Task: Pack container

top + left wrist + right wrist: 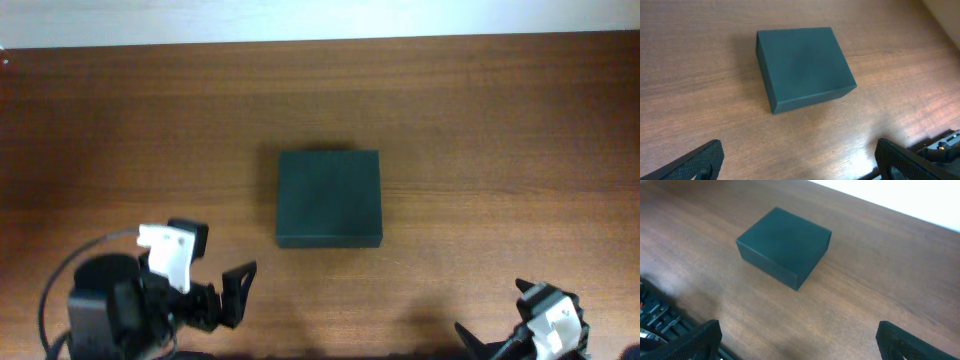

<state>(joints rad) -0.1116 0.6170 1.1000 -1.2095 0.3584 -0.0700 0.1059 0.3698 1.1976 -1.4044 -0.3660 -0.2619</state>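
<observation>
The container [329, 197] is a dark green box with its lid shut, lying flat in the middle of the wooden table. It also shows in the left wrist view [801, 66] and in the right wrist view [784, 246]. My left gripper [799, 162] is open and empty, high above the front left of the table [235, 295], well short of the box. My right gripper [799, 342] is open and empty at the front right edge [480, 345], also apart from the box.
The wooden table [480, 130] reaches a pale wall strip at the back. The left arm's base and cable [100, 300] sit at the front left. Part of the other arm shows at the left edge of the right wrist view [655, 315].
</observation>
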